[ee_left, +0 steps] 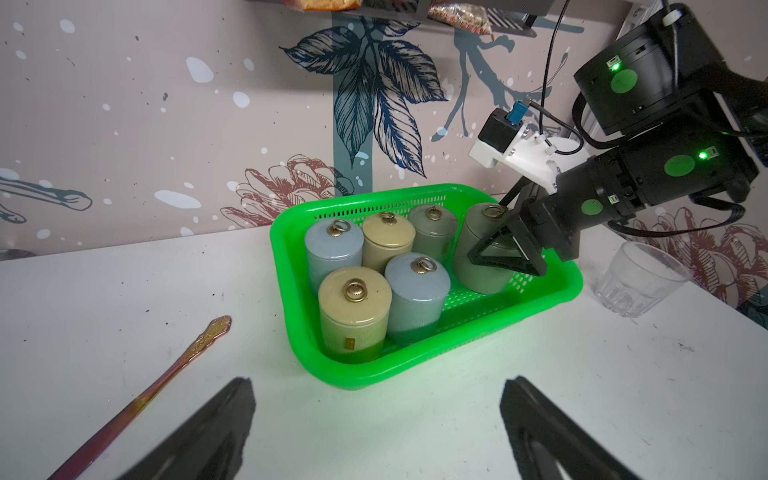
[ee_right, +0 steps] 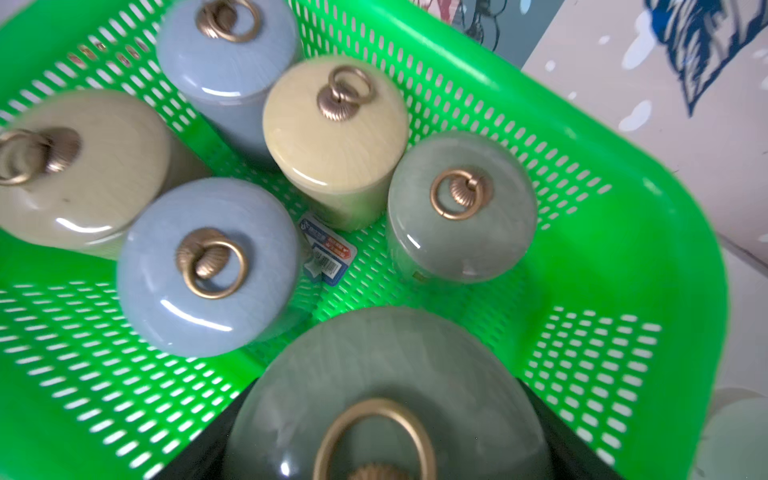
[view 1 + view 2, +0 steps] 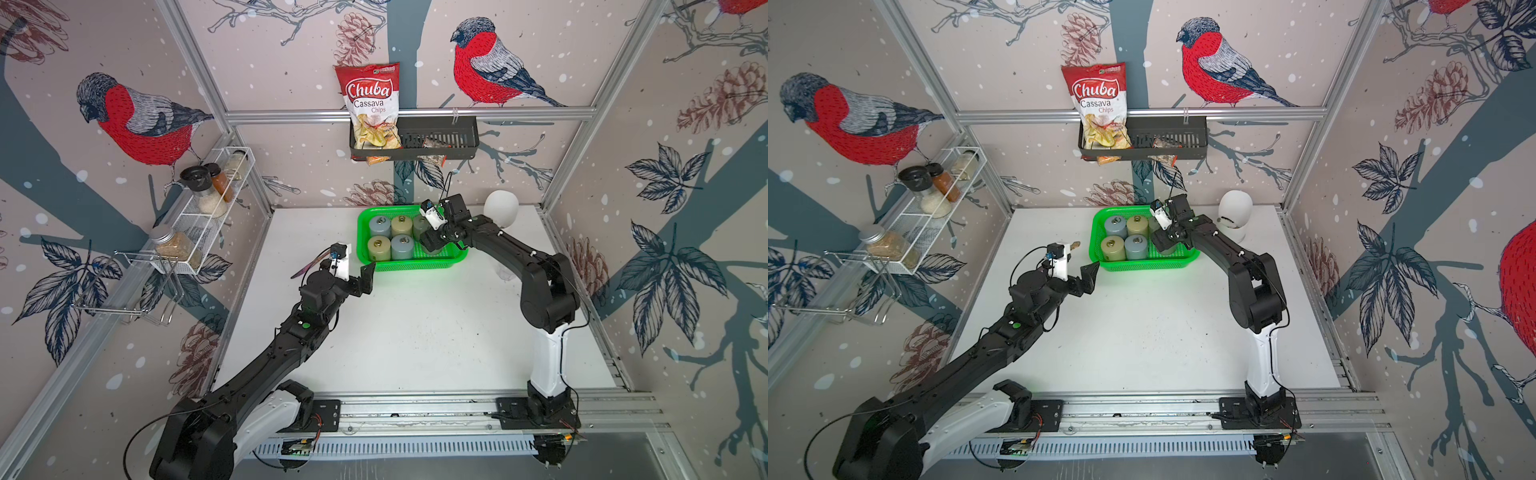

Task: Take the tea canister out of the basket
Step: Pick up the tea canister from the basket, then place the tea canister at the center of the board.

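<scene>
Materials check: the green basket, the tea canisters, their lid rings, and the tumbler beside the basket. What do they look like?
basket: moulded plastic, glossy, uniform bright green, punched slots.
grey-green canister and the others: likely glazed ceramic, smooth with sharp highlights; painted metal is not ruled out.
lid ring: brass-coloured metal on a ribbed knob.
tumbler: clear and faceted; glass or hard plastic.

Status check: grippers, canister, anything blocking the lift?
Left gripper open, outside the basket. Right gripper shut on grey-green canister, inside basket. Neighbour canisters close beside it.
</scene>
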